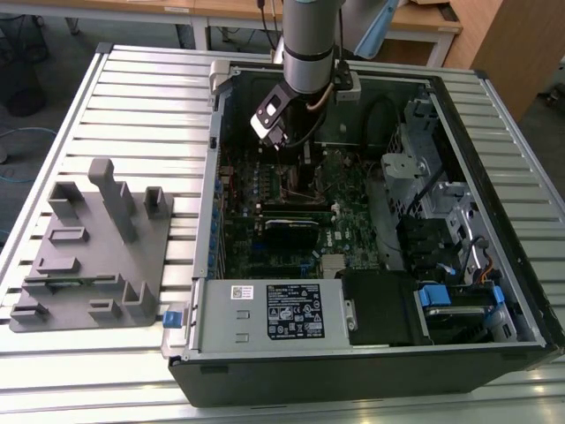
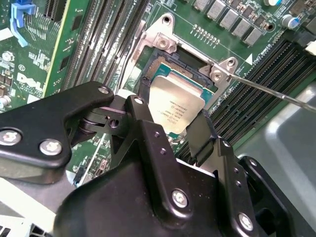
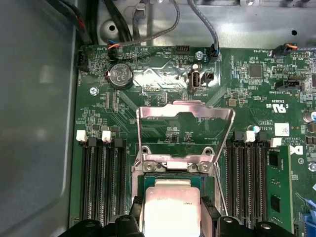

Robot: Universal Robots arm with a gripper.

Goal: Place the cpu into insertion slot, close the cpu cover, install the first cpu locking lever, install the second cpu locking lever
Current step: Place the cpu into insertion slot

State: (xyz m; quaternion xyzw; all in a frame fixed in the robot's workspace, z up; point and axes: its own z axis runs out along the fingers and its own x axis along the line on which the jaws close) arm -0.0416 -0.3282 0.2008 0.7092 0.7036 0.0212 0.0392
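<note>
Silver cpu (image 2: 176,98) in the gripper (image 2: 171,112) hides most of the insertion slot (image 2: 162,55).

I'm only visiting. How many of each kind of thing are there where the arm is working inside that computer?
gripper: 1
cpu, held between its fingers: 1
insertion slot: 1
cpu cover, standing open: 1
coin cell battery: 1
Total: 5

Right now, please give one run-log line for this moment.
hand: holds chip | chip: over socket | cover: open
</note>
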